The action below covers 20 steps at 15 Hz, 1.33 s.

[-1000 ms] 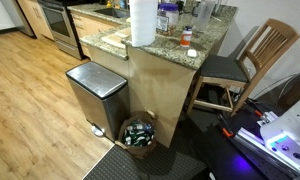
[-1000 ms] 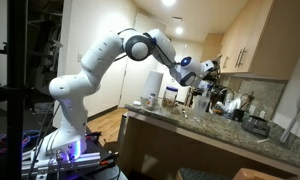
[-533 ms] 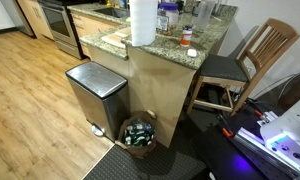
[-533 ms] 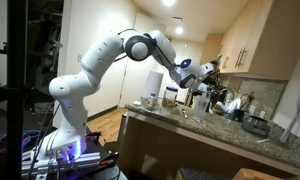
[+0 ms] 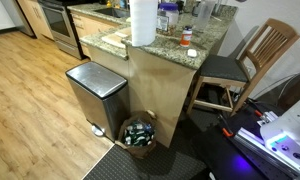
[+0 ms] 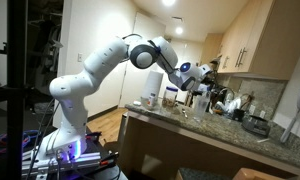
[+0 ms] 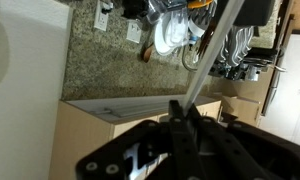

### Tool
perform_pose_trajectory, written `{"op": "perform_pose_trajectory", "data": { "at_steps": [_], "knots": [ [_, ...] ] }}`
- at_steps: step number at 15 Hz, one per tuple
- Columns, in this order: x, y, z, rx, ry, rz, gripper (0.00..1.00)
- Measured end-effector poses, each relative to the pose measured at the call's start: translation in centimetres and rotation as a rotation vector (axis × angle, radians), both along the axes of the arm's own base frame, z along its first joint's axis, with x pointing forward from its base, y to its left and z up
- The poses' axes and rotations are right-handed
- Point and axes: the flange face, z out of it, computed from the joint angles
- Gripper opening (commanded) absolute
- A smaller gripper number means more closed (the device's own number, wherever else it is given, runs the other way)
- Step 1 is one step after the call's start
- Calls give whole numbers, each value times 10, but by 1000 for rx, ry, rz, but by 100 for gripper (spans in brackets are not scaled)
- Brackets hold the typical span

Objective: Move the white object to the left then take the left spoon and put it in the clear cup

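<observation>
Since the frame half a second back, the white robot arm (image 6: 100,63) has swung its elbow lower and nearer the speckled granite countertop (image 6: 215,128), and the black gripper (image 6: 197,75) has dipped a little with it. In the exterior view from beyond the counter's end nothing has shifted.

The long grey metal spoon (image 7: 209,58) hangs in the air above that countertop, clenched between my jaws. In the wrist view its long axis slants from the fingers up and to the right and runs out past the top edge, so I cannot tell which end is the bowl. It looks thin, flat and smooth, with a dull sheen.

The small white roundish lump (image 7: 168,38) sits on the countertop's near end, by the orange-and-white bottle, out of the wrist view. The stone is mottled brown and grey. Below its near edge runs a pale smooth wooden cabinet panel (image 7: 100,140).
</observation>
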Motion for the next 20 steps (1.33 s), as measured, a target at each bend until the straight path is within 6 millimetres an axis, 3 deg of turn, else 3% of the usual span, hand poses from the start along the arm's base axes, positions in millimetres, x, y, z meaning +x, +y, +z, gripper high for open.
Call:
{"op": "perform_pose_trajectory", "data": {
  "at_steps": [5,20],
  "knots": [
    [17,-9,7,-55,-64,38,0],
    [17,-7,4,-42,-67,48,0]
  ]
}}
